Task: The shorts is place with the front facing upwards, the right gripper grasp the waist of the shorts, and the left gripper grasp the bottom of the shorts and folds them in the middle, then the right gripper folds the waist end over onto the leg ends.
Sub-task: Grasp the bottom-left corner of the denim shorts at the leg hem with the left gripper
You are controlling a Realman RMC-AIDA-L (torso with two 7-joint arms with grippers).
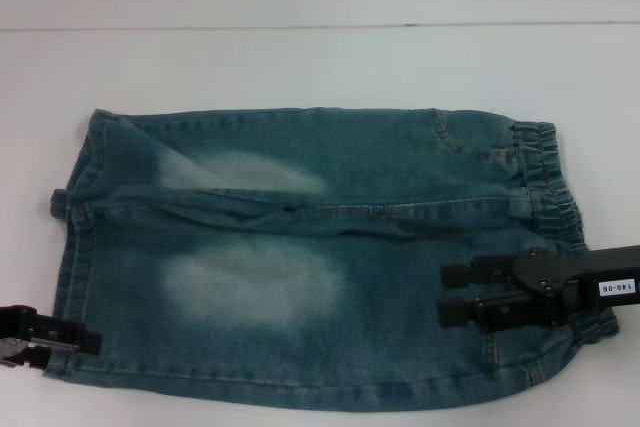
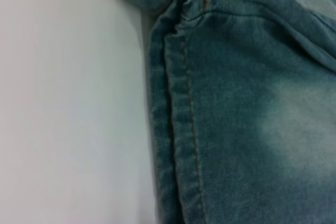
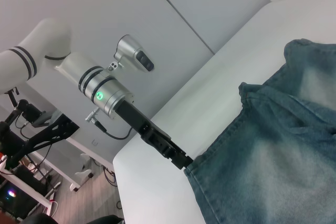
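Note:
Blue denim shorts [image 1: 320, 247] lie flat and front up on the white table [image 1: 300, 57]. Their elastic waist [image 1: 545, 177] is at the right and the leg ends [image 1: 75, 247] at the left. My left gripper [image 1: 90, 339] sits at the near left corner, its tip touching the hem. The right wrist view shows the left gripper [image 3: 181, 160] meeting that hem corner of the shorts [image 3: 283, 156]. My right gripper [image 1: 443, 292] hovers over the near right part of the shorts, inward of the waist, open and pointing left with nothing between its fingers. The left wrist view shows the stitched hem [image 2: 184, 129].
White table surface surrounds the shorts, with a seam line [image 1: 300, 27] across the back. Beyond the table's left edge, the right wrist view shows the left arm [image 3: 100, 90] and lab equipment [image 3: 31, 124] on the floor.

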